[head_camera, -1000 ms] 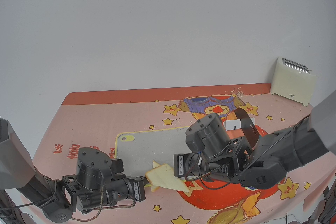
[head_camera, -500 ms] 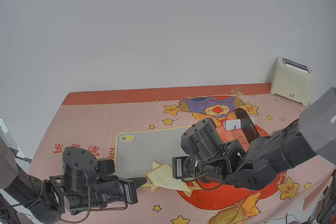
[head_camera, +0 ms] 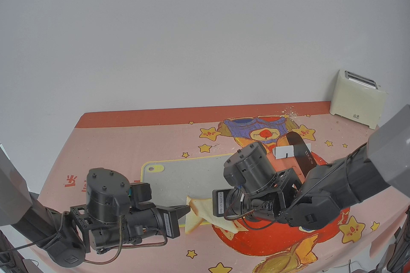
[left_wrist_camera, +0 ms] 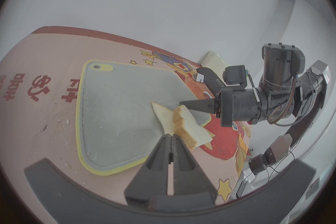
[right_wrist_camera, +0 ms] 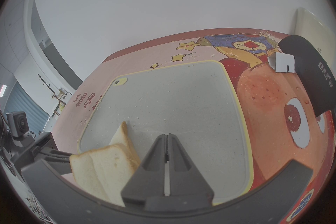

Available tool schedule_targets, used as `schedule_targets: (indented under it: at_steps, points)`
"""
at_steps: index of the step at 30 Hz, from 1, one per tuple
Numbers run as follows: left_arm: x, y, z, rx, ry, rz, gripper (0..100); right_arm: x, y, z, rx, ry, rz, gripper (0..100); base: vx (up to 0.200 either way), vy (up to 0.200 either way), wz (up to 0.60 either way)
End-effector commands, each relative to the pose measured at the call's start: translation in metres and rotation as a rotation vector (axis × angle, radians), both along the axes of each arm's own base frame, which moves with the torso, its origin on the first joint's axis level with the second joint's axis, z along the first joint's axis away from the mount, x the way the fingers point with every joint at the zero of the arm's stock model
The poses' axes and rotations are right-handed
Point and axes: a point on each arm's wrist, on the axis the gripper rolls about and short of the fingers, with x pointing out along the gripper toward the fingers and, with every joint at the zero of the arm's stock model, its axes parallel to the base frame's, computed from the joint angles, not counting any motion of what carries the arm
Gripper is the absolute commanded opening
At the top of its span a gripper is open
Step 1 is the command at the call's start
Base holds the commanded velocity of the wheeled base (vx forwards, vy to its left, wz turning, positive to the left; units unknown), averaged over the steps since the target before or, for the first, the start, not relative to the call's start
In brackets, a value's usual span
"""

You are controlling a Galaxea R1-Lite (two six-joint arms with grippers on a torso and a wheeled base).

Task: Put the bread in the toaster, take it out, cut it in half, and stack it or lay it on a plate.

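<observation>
Plain white wall point(head_camera: 171, 30) behind a pink, cartoon-printed table point(head_camera: 111, 146).

- bread pieces point(left_wrist_camera: 187, 127): two (they overlap a bit)
- cutting board point(head_camera: 175, 178): just one
- toaster point(head_camera: 358, 100): one
- knife point(head_camera: 304, 154): one, black blade
- white holder point(head_camera: 283, 152): one
- cartoon tablecloth point(head_camera: 115, 146): one

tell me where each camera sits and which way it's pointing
Head view: on the head, looking down at the table; both arms show.
Left wrist view: on the left arm, above its left hand, facing across the cutting board to the right hand.
Right wrist view: on the right arm, above its own hand, looking over the board from the other side.
Both wrist views share the bread and board.
</observation>
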Motion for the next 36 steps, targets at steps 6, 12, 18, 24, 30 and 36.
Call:
schedule_targets:
  at_steps: [6,12,18,24,30,36]
  points:
    - [0.040,-0.022,-0.010,-0.014,-0.009,0.023,0,0.016,-0.018,0.025,0.055,-0.050,-0.066,0,0.000,0.000,0.00]
    - [0.051,-0.016,-0.007,-0.025,-0.024,0.062,0,0.014,-0.022,0.030,0.066,-0.057,-0.069,0,0.000,0.000,0.00]
    - [0.049,0.002,0.000,-0.058,-0.008,0.124,0,0.009,-0.011,0.022,0.051,-0.043,-0.040,0,0.000,0.000,0.00]
    - [0.014,0.024,0.004,-0.049,0.025,0.117,0,-0.001,-0.007,0.016,0.035,-0.024,-0.009,0,0.000,0.000,0.00]
    - [0.004,0.031,-0.006,-0.017,0.070,0.120,0,-0.020,0.000,0.008,0.010,0.000,0.050,0,0.000,0.000,0.00]
    - [0.001,0.030,-0.012,-0.001,0.091,0.110,0,-0.033,0.008,0.006,0.006,0.010,0.097,0,0.000,0.000,0.00]
